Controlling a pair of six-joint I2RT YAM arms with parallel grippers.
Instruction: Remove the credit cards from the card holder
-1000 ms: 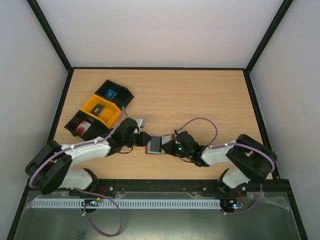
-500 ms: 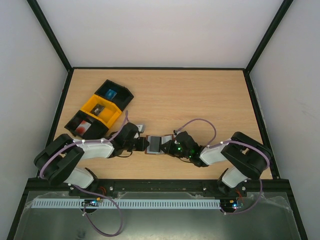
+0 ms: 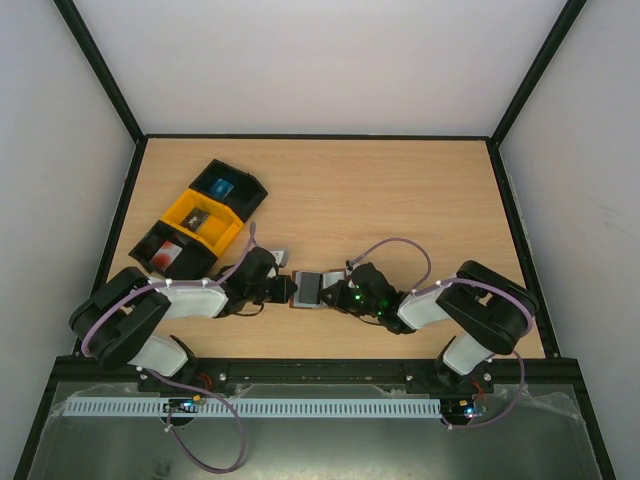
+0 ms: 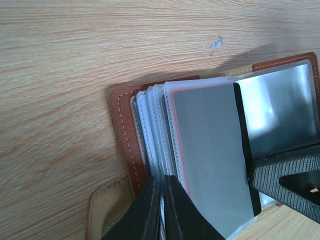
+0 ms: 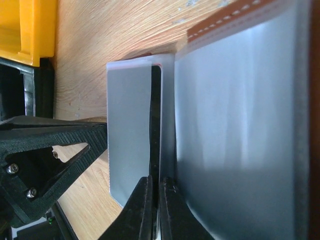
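**A:** Where is the holder, and which way does it lie?

**B:** The holder (image 3: 312, 288) lies open and face up at the 6 o'clock side of the table (image 3: 400, 200), a little left of the middle. In the top view its long axis runs 9 to 3.

**A:** And inside it?

**B:** There is a stack of clear sleeves (image 4: 150, 125), fanned out. The top one holds a grey card (image 4: 210, 150) with a dark band along its 3 o'clock edge. In the left wrist view the card's long axis runs roughly 11 to 5. A thin pink-red rim shows along its 9 o'clock edge.

**A:** What about the jaws?

**B:** The left gripper (image 4: 161, 182) sits at the holder's 9 o'clock. Its jaws are almost together, pinching the edge of the sleeves. The right gripper (image 5: 154, 182) sits at the holder's 3 o'clock, with its jaws just as narrow, closed on the card's dark band.

**A:** Anything further out?

**B:** Three bins (image 3: 197, 217) stand in a row at the holder's 10 o'clock, black, yellow, black, well apart from it.
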